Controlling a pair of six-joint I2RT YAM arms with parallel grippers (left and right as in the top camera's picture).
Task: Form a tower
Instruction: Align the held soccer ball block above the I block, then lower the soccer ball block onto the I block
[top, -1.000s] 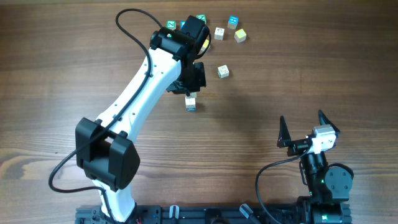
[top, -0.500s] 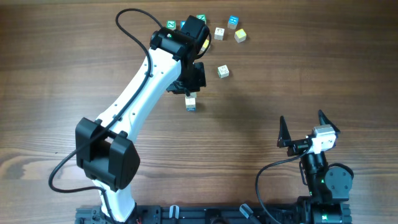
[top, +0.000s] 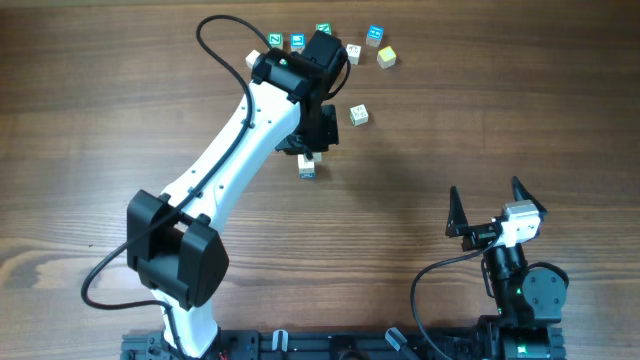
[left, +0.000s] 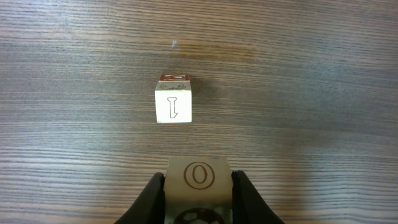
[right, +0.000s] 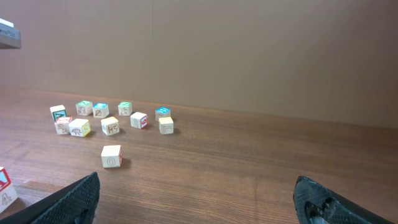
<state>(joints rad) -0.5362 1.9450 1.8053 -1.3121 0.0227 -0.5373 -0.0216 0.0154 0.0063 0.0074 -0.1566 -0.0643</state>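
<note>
My left pincer pinches the O cube by opposite flat faces, near the I cube; light, stiff wood, I judge; right pincer spread.

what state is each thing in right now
o-marked cube, clamped between the left fingers
left fingers, shut on the o-marked cube
i-marked cube, resting on the table, nothing on top, clear of the o-marked cube
right fingers, wide open, holding nothing
loose cubes, scattered on the table
</note>
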